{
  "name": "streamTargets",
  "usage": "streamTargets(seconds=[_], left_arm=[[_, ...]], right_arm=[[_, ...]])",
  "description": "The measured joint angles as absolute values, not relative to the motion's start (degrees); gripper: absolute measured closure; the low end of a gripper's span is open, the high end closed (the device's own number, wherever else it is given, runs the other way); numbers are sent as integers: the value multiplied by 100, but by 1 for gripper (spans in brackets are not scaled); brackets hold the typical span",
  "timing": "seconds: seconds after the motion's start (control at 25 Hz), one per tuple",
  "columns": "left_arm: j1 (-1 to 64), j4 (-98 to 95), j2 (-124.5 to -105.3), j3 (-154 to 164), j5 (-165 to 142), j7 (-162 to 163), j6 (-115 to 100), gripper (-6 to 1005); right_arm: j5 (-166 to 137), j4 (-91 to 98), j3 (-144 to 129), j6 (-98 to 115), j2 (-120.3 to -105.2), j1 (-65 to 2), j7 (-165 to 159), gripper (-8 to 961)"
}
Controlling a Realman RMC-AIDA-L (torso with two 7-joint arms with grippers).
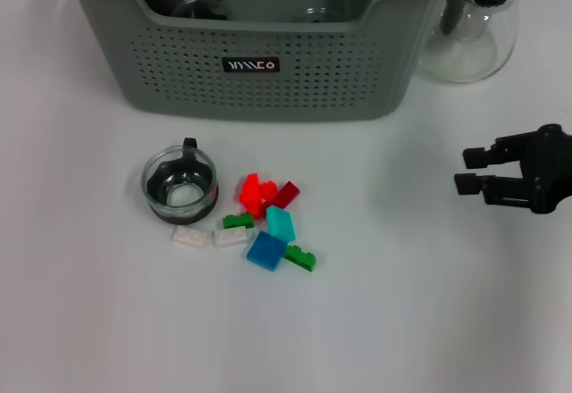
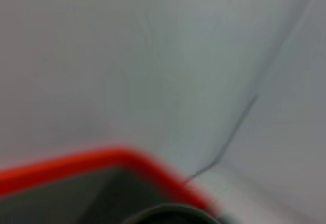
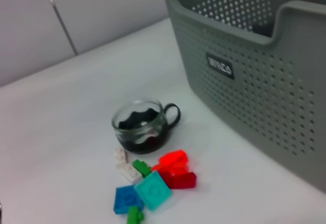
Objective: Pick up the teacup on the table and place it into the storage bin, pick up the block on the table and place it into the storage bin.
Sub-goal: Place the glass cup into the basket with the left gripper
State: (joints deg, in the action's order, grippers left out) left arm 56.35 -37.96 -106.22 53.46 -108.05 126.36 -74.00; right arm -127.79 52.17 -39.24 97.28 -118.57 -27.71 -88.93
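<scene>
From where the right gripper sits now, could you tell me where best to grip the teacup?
Probably by the rim of the teacup, from above. It stands upright and open-topped, its handle facing the storage bin. Pinch the wall opposite the blocks; the right gripper looks open.

I see the teacup (image 1: pixel 180 184) left of the blocks (image 1: pixel 268 221) (a tight cluster), both near of the storage bin (image 1: pixel 259 76); teapot (image 1: pixel 472 22) far right.

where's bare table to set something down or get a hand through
Bare table runs along the near edge, left of the teacup, and between the blocks and the right hand. It is crowded where cup and blocks cluster before the bin; the teapot fills the far right corner.
</scene>
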Motion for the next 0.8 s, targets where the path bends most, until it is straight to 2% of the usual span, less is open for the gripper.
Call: streamTargets(seconds=[0.08,0.2,0.44,0.6,0.8], left_arm=[[5941,-3695,-10706,5751,-11475,12949,-6896,885],[6307,-3469,-10968,6108,-12483,13298,-6198,878],[6808,-3247,-11650,6356,-14504,13865,-5470,864],[7092,-2957,-11850,6362,-15207,14060,-5283,854],[7140,-2904,-11984,6373,-15470,14074,-5247,843]], right_arm=[[-12662,5080,-3893,9754,-11861,-2773,-8770,529],[-12315,4776,-3835,9872,-11864,-2737,-8399,529],[-12063,4169,-3716,10008,-11825,-2654,-7890,529],[-12060,4079,-3683,10015,-11821,-2641,-7805,529],[-12058,4076,-3673,10025,-11803,-2623,-7805,528]])
